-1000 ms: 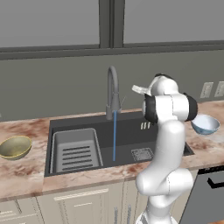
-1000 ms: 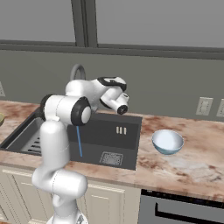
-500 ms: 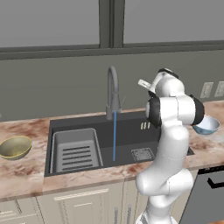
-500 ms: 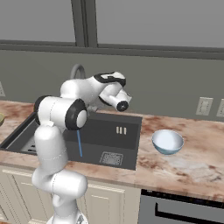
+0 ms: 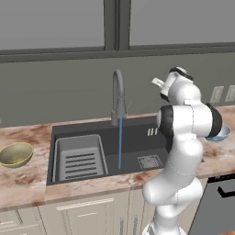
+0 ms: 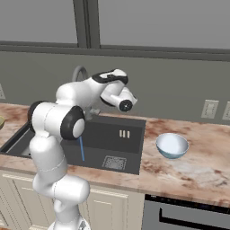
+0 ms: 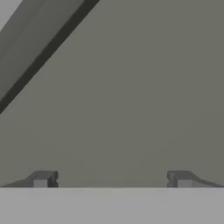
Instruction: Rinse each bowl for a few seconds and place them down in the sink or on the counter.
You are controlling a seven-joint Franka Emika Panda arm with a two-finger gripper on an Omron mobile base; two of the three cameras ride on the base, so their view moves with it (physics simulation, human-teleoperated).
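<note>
Nearby, round glossy bowl (image 6: 172,145) on marbled counter (image 6: 197,166).

A kitchen: marbled counter (image 5: 27,181) over beige cabinets (image 5: 87,215), dark sink (image 5: 137,137) with running faucet (image 5: 118,94), window (image 6: 157,22) above

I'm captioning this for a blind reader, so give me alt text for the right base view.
A white robot arm bends over a dark sink where a thin stream of water runs. A pale blue bowl sits upright on the marbled counter right of the sink, untouched.
</note>
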